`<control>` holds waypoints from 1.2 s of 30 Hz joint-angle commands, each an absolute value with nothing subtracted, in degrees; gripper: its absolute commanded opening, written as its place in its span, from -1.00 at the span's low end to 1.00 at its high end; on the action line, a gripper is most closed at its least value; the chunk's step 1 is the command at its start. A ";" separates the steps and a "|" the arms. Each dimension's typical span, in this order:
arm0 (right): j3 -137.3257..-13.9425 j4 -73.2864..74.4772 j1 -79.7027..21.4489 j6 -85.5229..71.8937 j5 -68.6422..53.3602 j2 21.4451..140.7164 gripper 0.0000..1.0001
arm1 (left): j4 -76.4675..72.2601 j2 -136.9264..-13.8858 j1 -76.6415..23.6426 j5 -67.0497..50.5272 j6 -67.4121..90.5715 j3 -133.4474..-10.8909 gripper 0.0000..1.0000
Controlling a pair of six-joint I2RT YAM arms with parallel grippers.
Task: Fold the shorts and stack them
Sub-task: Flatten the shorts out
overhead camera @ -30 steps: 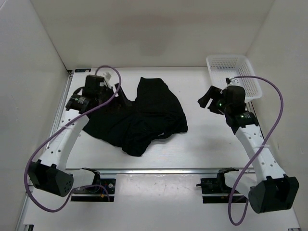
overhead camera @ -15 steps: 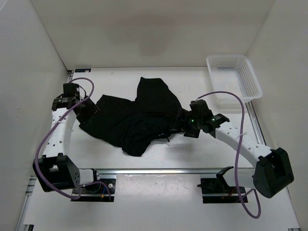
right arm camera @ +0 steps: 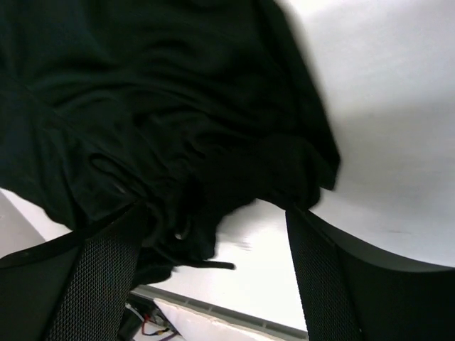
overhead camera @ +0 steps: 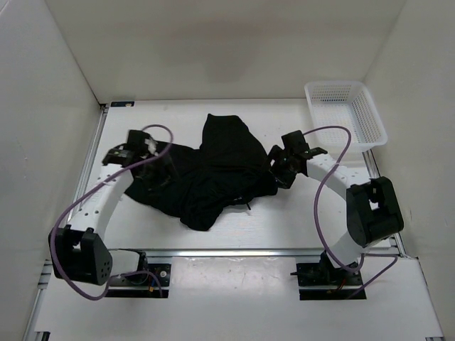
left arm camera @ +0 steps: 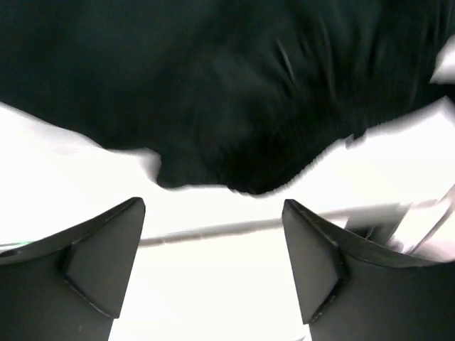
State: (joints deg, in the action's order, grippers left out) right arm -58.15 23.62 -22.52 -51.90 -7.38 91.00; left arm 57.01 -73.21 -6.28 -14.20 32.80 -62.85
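The black shorts [overhead camera: 213, 170] lie crumpled in the middle of the table. My left gripper [overhead camera: 142, 169] is at their left edge. In the left wrist view it [left arm camera: 213, 241] is open and empty over white table, with the shorts' edge [left arm camera: 213, 106] just beyond the fingertips. My right gripper [overhead camera: 277, 172] is at the shorts' right edge. In the right wrist view it [right arm camera: 213, 234] is open, with bunched fabric [right arm camera: 163, 106] reaching into the gap near the left finger [right arm camera: 99, 277]. A thin black drawstring end [right arm camera: 210, 265] lies on the table there.
A white mesh basket [overhead camera: 346, 114] stands at the back right corner. A metal rail [overhead camera: 234, 251] runs along the near table edge. White walls close the left, back and right sides.
My left gripper has moved lower, staying near the shorts' left edge. My right arm has folded back, its gripper staying at the shorts' right edge. The shorts have barely shifted.
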 commanded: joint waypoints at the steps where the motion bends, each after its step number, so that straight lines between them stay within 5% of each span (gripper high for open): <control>1: -62.75 22.50 -22.50 -51.59 -6.68 92.37 0.64 | 55.46 -72.41 -17.20 -15.57 32.08 -62.66 0.81; 7: -64.59 24.25 -22.50 -51.59 -6.15 96.41 0.62 | 55.46 -79.27 -29.87 -11.78 29.53 -63.81 1.00; 15: -64.60 24.79 -22.50 -51.59 -5.45 96.42 0.04 | 56.51 -90.70 -40.61 -5.89 30.75 -66.09 1.00; 23: -64.60 25.93 -22.50 -50.54 -4.92 96.94 -0.91 | 56.51 -93.08 -42.19 -0.27 31.82 -68.55 0.95; 30: -63.98 25.93 -22.50 -50.01 -4.92 96.94 -1.00 | 56.53 -93.24 -42.19 2.82 31.82 -70.40 0.93; 35: -63.98 26.54 -22.50 -50.01 -4.39 96.42 -1.00 | 53.26 -94.66 -42.71 -4.65 30.32 -70.40 0.32; 36: -63.98 26.54 -22.50 -49.49 -4.39 96.42 -1.00 | 53.26 -95.27 -42.71 -5.27 30.32 -71.10 -0.17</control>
State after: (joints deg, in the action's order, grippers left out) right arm -62.83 25.26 -22.52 -50.61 -5.67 96.60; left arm 55.42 -94.80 -42.11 -1.54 31.38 -68.64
